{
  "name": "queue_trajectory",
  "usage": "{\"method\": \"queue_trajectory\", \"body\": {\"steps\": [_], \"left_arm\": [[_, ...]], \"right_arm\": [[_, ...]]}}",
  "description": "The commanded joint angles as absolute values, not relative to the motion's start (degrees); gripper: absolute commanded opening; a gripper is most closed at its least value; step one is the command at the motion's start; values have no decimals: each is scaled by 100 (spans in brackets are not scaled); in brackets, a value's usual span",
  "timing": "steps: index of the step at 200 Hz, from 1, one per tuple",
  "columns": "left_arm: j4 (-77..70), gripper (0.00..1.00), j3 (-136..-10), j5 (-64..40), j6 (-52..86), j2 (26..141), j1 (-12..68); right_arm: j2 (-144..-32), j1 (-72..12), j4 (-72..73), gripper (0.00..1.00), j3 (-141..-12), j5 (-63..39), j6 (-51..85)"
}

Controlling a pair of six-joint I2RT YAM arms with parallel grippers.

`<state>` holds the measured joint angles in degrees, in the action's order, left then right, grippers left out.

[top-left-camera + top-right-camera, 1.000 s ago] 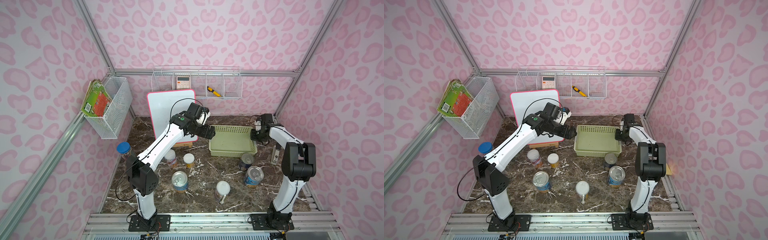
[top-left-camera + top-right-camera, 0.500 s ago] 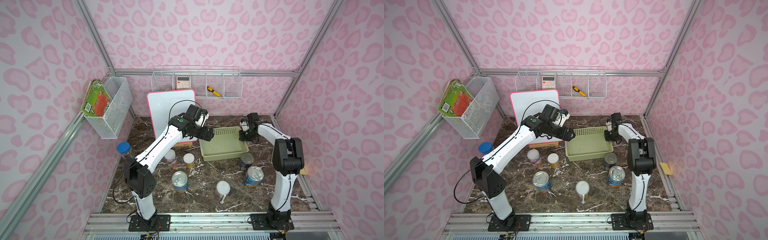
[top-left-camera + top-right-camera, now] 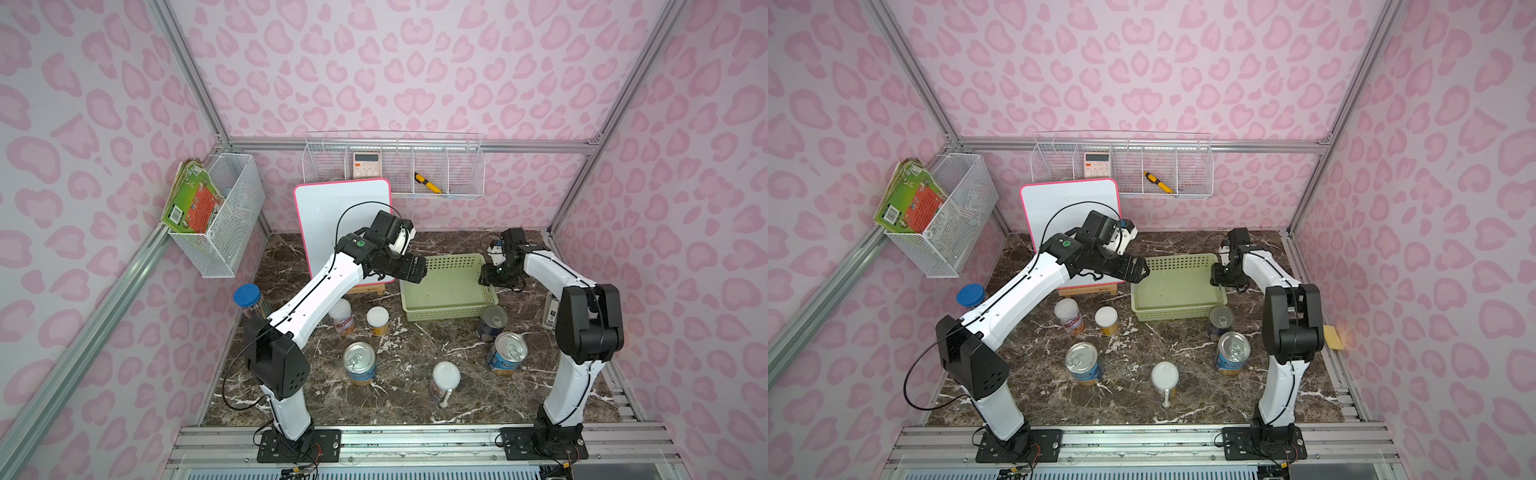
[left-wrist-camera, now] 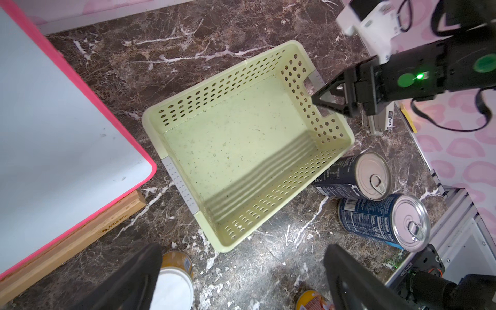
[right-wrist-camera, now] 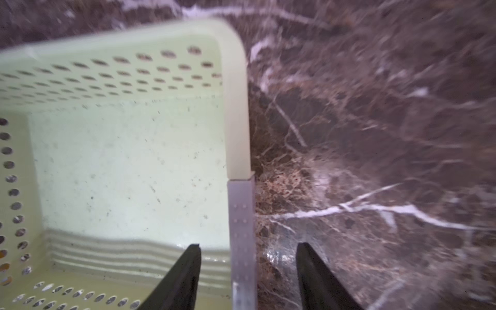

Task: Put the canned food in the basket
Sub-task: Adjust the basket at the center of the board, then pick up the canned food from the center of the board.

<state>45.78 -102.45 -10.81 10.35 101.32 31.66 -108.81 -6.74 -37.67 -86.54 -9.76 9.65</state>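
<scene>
The pale green basket [image 3: 444,286] [image 3: 1177,286] [image 4: 236,150] [image 5: 128,166] sits empty at the back of the marble floor. My right gripper [image 3: 487,277] [image 5: 248,268] is open, its fingers straddling the grey handle strip on the basket's right rim with a gap on each side. My left gripper [image 3: 411,269] [image 4: 241,281] hovers open above the basket's left end, holding nothing. Three white-lidded cans [image 3: 340,316] [image 3: 377,320] [image 3: 445,376] and three blue pull-tab cans [image 3: 360,361] [image 3: 508,353] [image 3: 492,322] stand on the floor in front of the basket.
A pink-framed whiteboard [image 3: 343,224] on a wooden stand leans behind my left arm. A blue-lidded jar [image 3: 247,296] stands at the left wall. White wire baskets [image 3: 226,212] [image 3: 395,166] hang on the walls. A small black-and-white box [image 3: 550,311] lies right of the basket.
The basket slid left with my right gripper shut on its right rim. That gripper has since opened and let the rim go. My left gripper widened slightly.
</scene>
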Motion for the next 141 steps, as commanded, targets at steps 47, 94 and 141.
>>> {"method": "queue_trajectory", "body": {"steps": [47, 94, 141], "left_arm": [[4409, 98, -9513, -1137, 1232, 9014, 3280], [4354, 99, -8371, -1073, 1495, 8075, 3369], [4346, 98, -7802, -1010, 1578, 7687, 3410]], "right_arm": [[-9194, -877, -4587, 66, -8490, -333, 883], [-8785, -1418, -4748, 69, -7365, -263, 1153], [-8686, -1630, -4704, 74, -6787, -275, 1360]]}}
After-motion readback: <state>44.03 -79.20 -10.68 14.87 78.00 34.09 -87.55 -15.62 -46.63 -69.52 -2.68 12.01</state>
